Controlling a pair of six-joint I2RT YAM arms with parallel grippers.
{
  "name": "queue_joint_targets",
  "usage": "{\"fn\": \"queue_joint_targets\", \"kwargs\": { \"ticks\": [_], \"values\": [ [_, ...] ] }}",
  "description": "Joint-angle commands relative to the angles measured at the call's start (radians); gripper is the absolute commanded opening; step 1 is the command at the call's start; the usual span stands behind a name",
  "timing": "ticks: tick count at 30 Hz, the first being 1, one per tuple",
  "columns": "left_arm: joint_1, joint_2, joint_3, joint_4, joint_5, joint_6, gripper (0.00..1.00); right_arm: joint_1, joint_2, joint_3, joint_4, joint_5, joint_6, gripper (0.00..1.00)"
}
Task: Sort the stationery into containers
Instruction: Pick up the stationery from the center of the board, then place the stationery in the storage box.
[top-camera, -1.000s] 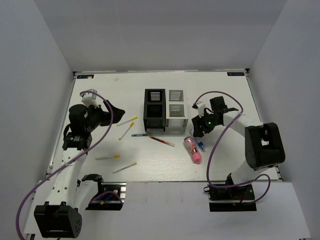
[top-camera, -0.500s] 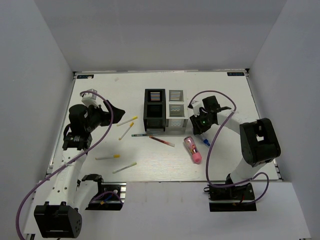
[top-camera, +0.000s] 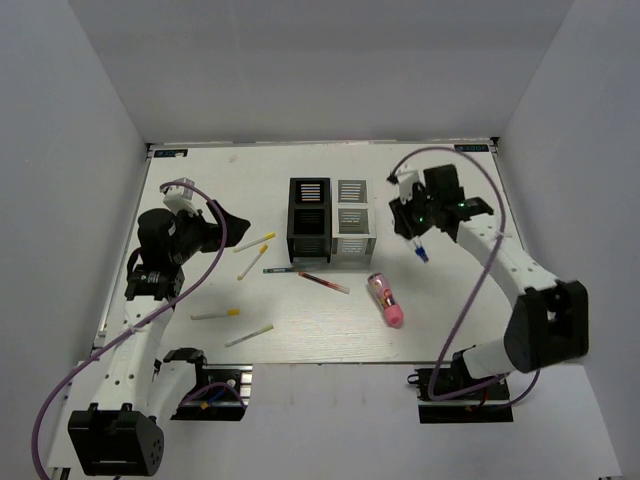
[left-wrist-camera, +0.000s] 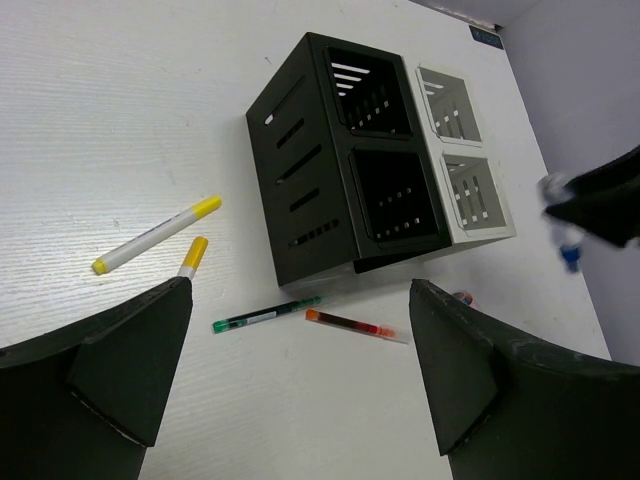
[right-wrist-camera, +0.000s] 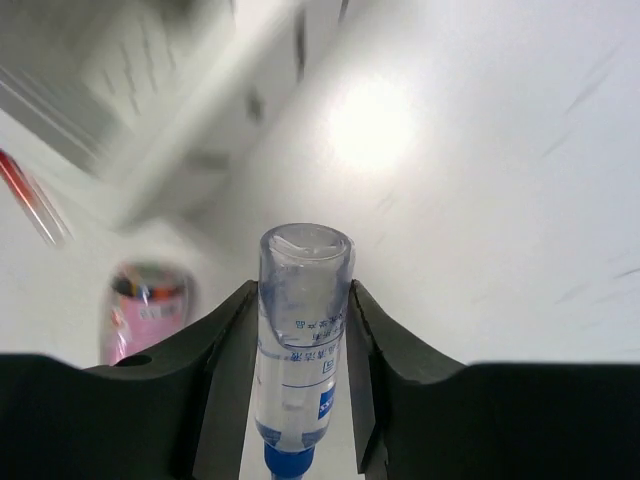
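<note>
Right hand (right-wrist-camera: 302, 300) is clamped on the clear tube (right-wrist-camera: 300, 345), one finger on each side. The tube hangs blue cap down, see-through body with a small printed label, just right of the bins (top-camera: 330, 225), off the counter (top-camera: 460, 300). The bins are a block of four, two black on the left and two white on the right. The pink tube (top-camera: 386, 300) lies in front of the bins' right corner. The red pen (top-camera: 323, 282) and dark pen (top-camera: 283, 270) lie along their front. Four yellow-tipped sticks (top-camera: 255, 243) are scattered to the left. Left hand (left-wrist-camera: 295, 390) is spread wide with nothing in it, left of the bins.
</note>
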Motion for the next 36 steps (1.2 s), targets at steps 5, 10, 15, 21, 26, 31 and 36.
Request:
{"fn": "queue_joint_targets", "kwargs": {
  "ticks": [5, 10, 15, 21, 26, 31, 36],
  "values": [
    [0.005, -0.016, 0.03, 0.015, 0.027, -0.002, 1.0, 0.003, -0.115, 0.305, 0.102, -0.198, -0.038, 0.0],
    [0.005, -0.016, 0.021, 0.015, 0.027, -0.002, 1.0, 0.011, -0.015, 0.354, 0.243, -0.378, -0.017, 0.0],
    [0.005, -0.016, 0.02, 0.015, 0.018, 0.007, 1.0, 0.01, 0.06, 0.385, 0.431, -0.493, -0.01, 0.0],
    [0.005, -0.006, 0.02, 0.006, -0.004, 0.007, 1.0, 0.003, 0.166, 0.442, 0.557, -0.634, -0.03, 0.0],
    [0.005, 0.038, 0.02, -0.014, -0.025, 0.016, 1.0, 0.005, 0.308, 0.477, 0.691, -0.778, 0.04, 0.0],
    [0.005, 0.098, 0.03, -0.034, -0.036, 0.016, 1.0, 0.003, 0.439, 0.551, 0.734, -0.841, 0.106, 0.0],
    [0.005, 0.147, 0.039, -0.044, -0.047, 0.026, 1.0, -0.003, 0.511, 0.584, 0.72, -0.85, 0.077, 0.0]
  ]
}}
